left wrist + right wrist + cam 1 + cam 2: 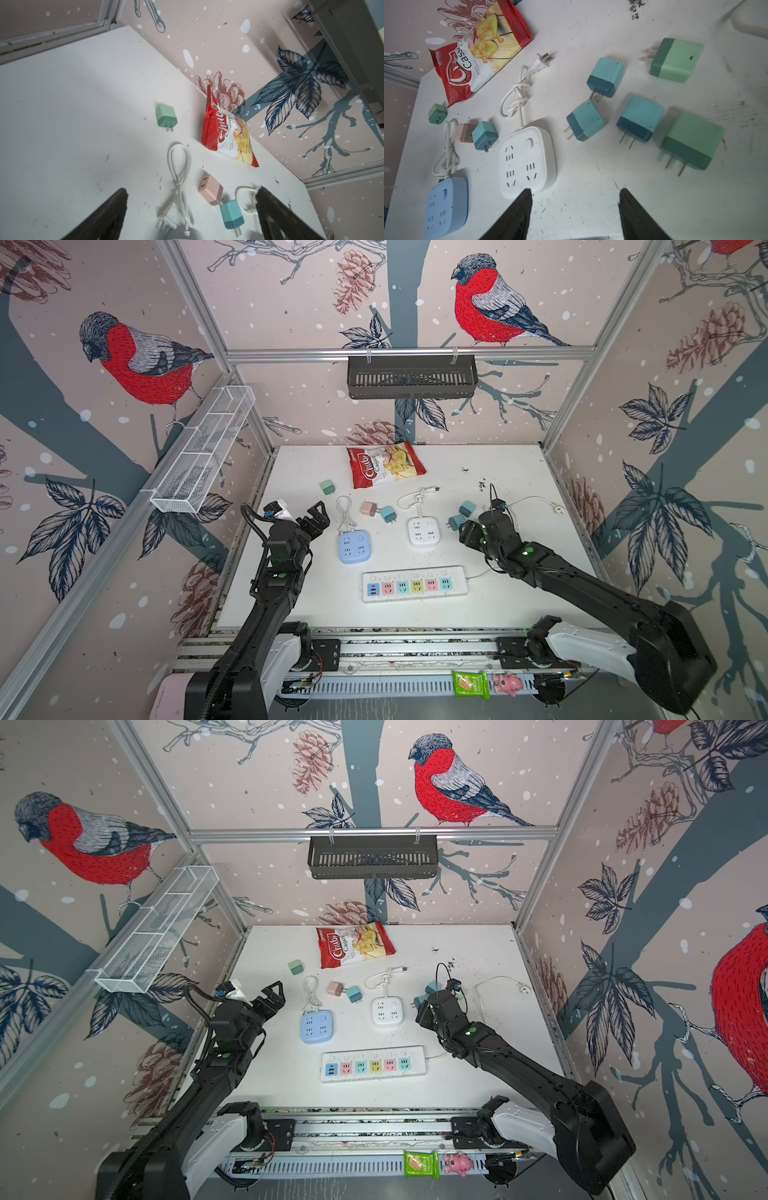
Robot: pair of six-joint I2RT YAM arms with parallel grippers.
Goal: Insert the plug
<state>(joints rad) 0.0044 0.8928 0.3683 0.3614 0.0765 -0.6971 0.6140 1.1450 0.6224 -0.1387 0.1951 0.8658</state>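
Several small plugs lie on the white table: a green one (328,487), a pink one (368,508) beside a teal one (389,513), and a teal and green cluster (586,120) at the right. A blue square socket (354,546), a white square socket (424,532) and a long strip with coloured outlets (414,584) lie face up. My left gripper (318,516) hovers open left of the blue socket; in its wrist view the pink plug (211,189) lies ahead. My right gripper (575,190) stands open and empty right of the white socket (527,162), by the cluster.
A red chips bag (386,464) lies at the back of the table. A white cord with a round plug (536,502) trails at the right. A black basket (411,377) hangs on the back rail and a white wire basket (203,448) on the left wall.
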